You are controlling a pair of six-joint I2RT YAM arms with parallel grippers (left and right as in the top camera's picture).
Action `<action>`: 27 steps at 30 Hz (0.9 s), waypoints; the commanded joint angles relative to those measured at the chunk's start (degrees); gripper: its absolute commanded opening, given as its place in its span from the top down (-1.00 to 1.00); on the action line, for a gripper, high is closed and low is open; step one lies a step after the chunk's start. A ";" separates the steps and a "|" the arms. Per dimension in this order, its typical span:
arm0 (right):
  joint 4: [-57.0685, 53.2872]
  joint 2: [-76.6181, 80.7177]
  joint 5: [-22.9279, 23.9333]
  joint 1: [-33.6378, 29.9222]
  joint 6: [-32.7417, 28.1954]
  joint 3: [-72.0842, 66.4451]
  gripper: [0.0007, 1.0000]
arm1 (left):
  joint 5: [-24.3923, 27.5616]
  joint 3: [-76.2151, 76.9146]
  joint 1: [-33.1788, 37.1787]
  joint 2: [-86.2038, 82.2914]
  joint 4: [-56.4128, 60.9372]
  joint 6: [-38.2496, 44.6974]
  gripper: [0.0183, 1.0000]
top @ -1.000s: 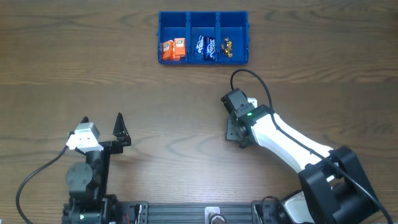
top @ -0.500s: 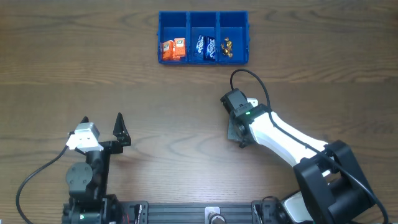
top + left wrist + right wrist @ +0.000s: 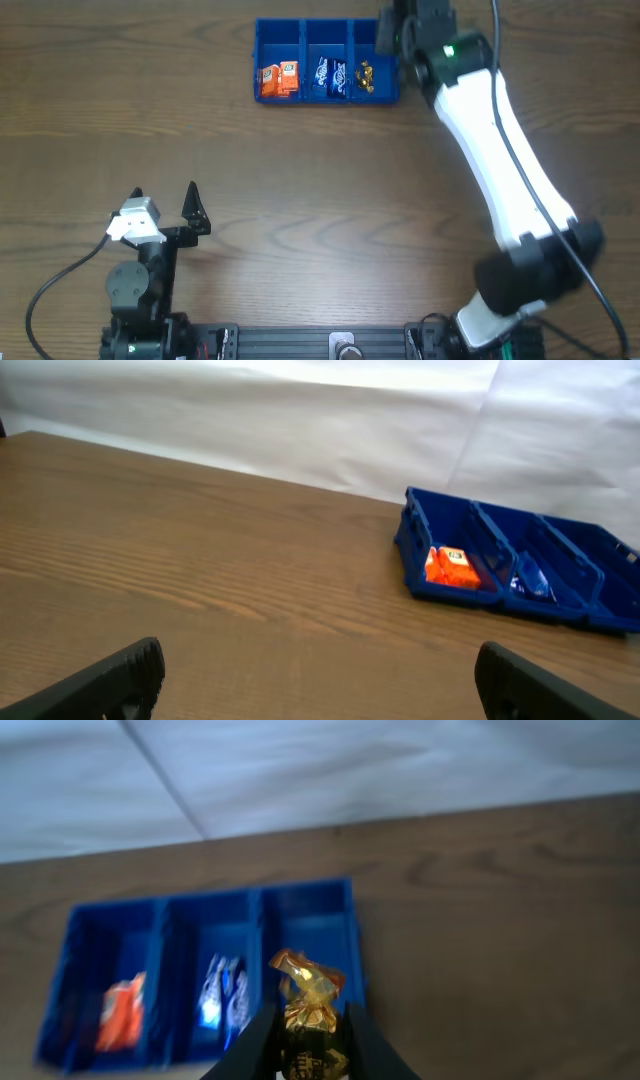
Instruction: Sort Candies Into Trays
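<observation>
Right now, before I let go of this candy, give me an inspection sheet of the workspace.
Surface: wood-grain table.
Job's things: blue tray with three bins: orange candies on the left, blue candies in the middle, gold candies on the right.
Clutter: nothing seen.
Grippers: left gripper open, holding nothing, near its base. Right gripper shut on the held candy, a gold one, lifted near the tray's right end; cannot tell whether it is over the bin.
Cables: right cable along the arm, left cable looped by the base, both apart from the tray.
Surroundings: white sheet behind the table.
</observation>
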 commanded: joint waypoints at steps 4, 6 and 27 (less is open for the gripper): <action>6.88 17.14 -2.05 -1.18 -3.50 4.44 0.57 | -0.48 -0.90 0.24 -0.31 -2.47 0.31 -1.00; 6.80 17.44 -2.01 -1.20 -3.54 4.44 0.57 | -0.48 -0.90 0.24 -0.31 -2.47 0.31 -1.00; 18.91 -67.69 -5.68 -14.25 -9.55 -67.60 -1.00 | -0.48 -0.90 0.24 -0.31 -2.47 0.31 -0.99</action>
